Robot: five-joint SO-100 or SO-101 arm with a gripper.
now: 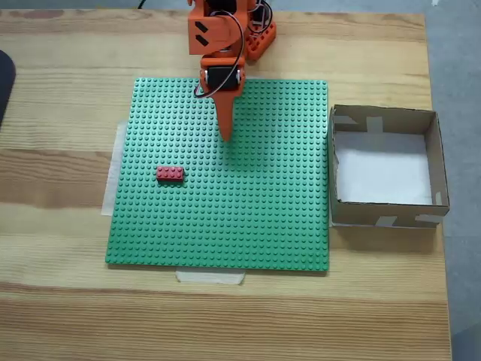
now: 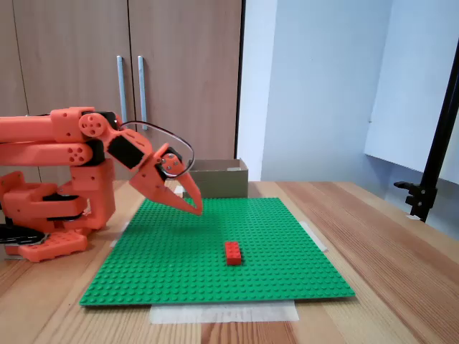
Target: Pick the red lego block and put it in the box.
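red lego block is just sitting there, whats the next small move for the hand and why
Probably swing the hand toward the red lego block and open it above the brick. In the top-down fixed view the block lies alone on the green baseplate, left of and nearer than the fingertips, and the hand looks closed and holds nothing.

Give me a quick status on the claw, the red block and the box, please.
Claw shut, empty, hovering above green baseplate. Red lego block loose on baseplate, untouched. Box beside baseplate, empty. Nothing in the way.
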